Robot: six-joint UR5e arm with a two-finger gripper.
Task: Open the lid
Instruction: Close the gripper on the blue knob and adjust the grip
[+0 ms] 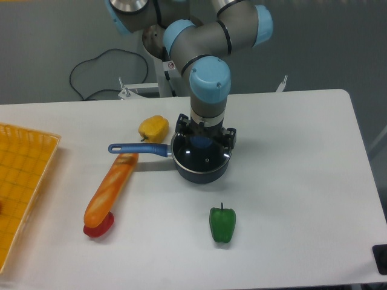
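The lid (204, 159), clear glass with a metal rim, lies on the dark blue saucepan (199, 174) in the middle of the table. Its blue knob (202, 143) shows just under my gripper (202, 140). The gripper points straight down over the lid's centre, with its black fingers on either side of the knob. The wrist hides the fingertips, so I cannot tell whether they press on the knob. The pan's long blue handle (136, 148) points left.
A yellow fruit (153, 128) lies behind the handle. A baguette (112, 188) lies left of the pan, its near end on a red object (98, 229). A green pepper (222, 225) is in front of the pan. An orange tray (24, 187) is at the left edge.
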